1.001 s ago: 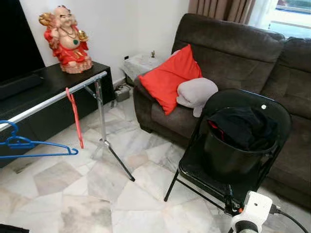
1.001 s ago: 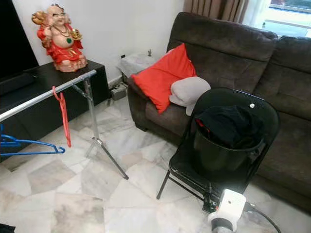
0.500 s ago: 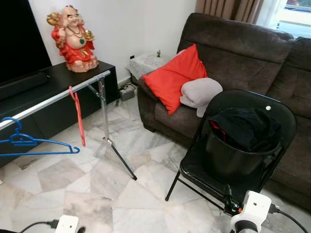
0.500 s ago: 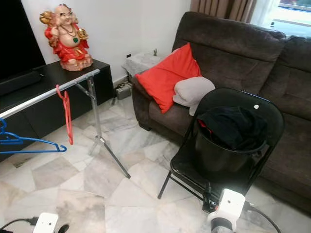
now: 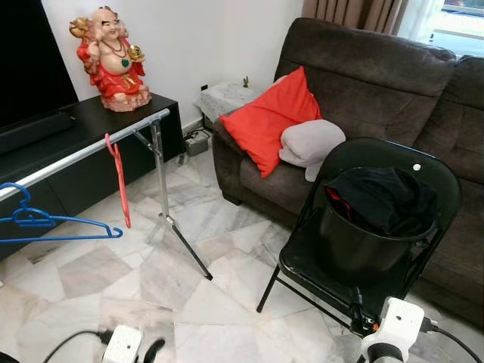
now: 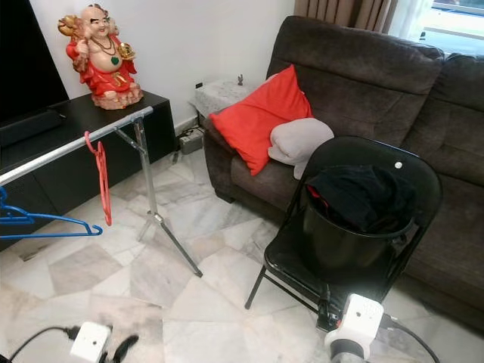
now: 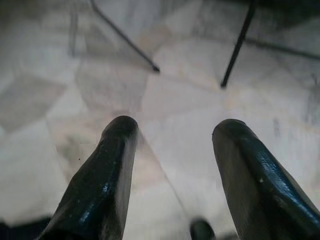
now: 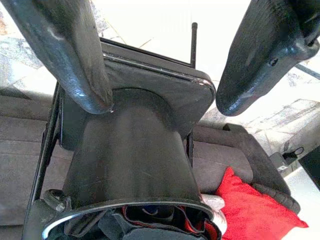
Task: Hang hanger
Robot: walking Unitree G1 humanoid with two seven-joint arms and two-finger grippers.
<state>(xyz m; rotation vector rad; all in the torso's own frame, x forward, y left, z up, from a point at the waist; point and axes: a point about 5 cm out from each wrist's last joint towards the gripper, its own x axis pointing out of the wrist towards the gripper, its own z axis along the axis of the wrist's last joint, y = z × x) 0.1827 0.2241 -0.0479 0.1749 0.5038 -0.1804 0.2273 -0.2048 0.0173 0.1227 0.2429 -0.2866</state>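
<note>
Blue hanger (image 5: 53,225) and red hanger (image 5: 119,181) hooked on silver rail (image 5: 91,148).

- The blue hanger (image 5: 53,225) is cut by the frame edge at 9 o'clock
- The metal rail (image 5: 83,150) runs out of frame at 9 o'clock
- Dark clothes (image 5: 382,198) hide the bucket's (image 5: 355,253) inside
- The sofa (image 5: 378,83) is cropped at 3 o'clock

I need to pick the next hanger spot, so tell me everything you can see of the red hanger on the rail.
The red hanger looks like thin plastic. Its hook is over the silver rail, near the end by the rack's upright post. It hangs straight down, seen edge-on, so it reads as a narrow strip. Nothing else touches it; the blue hanger hangs apart, further along the rail.
</note>
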